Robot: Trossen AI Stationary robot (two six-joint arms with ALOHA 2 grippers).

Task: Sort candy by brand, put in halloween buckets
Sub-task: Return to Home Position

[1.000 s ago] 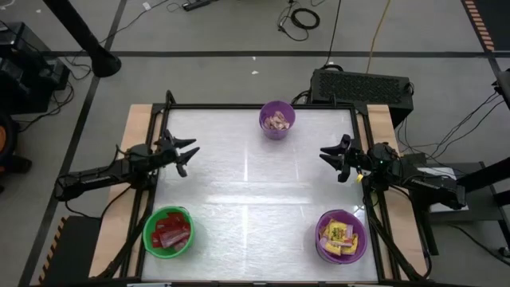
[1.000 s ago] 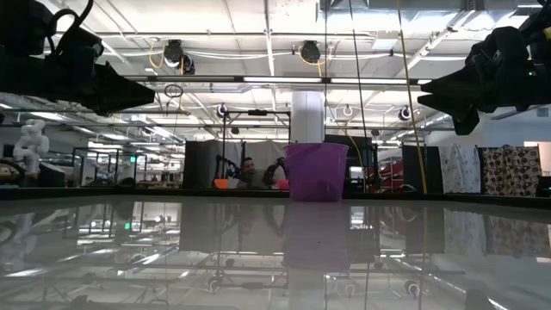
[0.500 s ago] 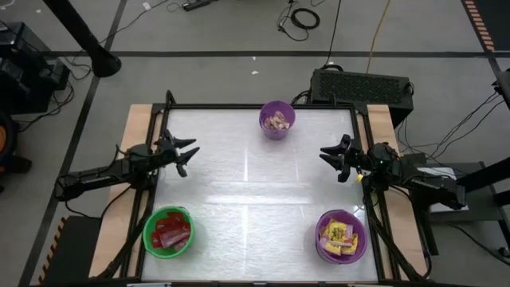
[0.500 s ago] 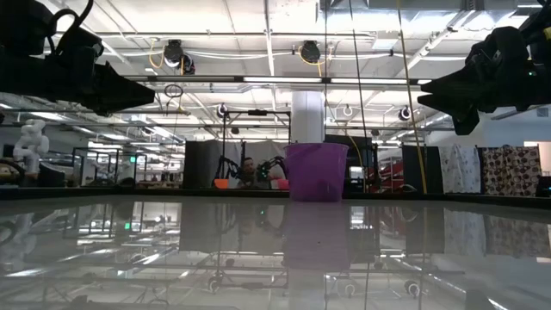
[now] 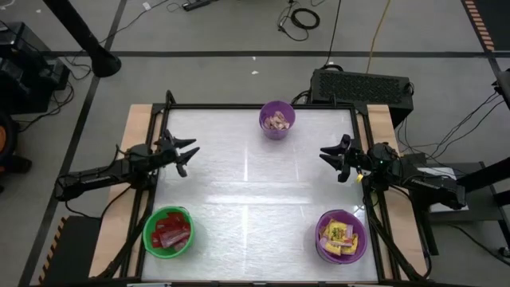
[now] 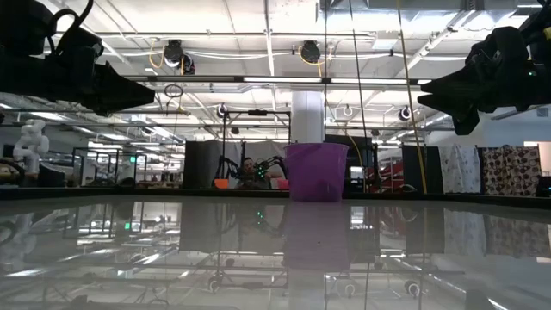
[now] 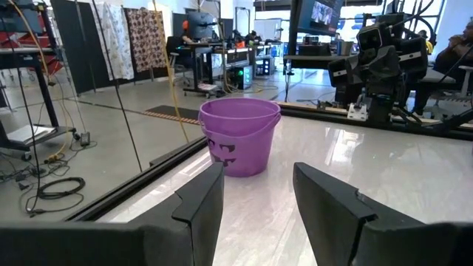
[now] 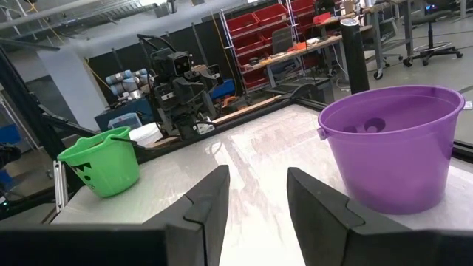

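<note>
A white-topped table (image 5: 255,183) stands on a grey workshop floor strewn with cables, with a dark box just behind its far right corner. At the middle of the table's far edge sits the far purple bucket (image 5: 276,135), holding the pale tan twisted pieces (image 5: 277,119). Well apart from the far purple bucket, toward the near left corner, the green bucket (image 5: 147,236) holds the red packets (image 5: 170,231). Equally far from it, toward the near right corner, the second purple bucket (image 5: 322,249) holds the yellow packets (image 5: 339,234).

The left gripper (image 5: 190,159) hovers well to the left of the far purple bucket and somewhat nearer, its fingers spread with nothing between them. The right gripper (image 5: 330,164) hovers well to the right of that bucket, its fingers likewise parted and empty. The two grippers point inward across the table, facing each other.
</note>
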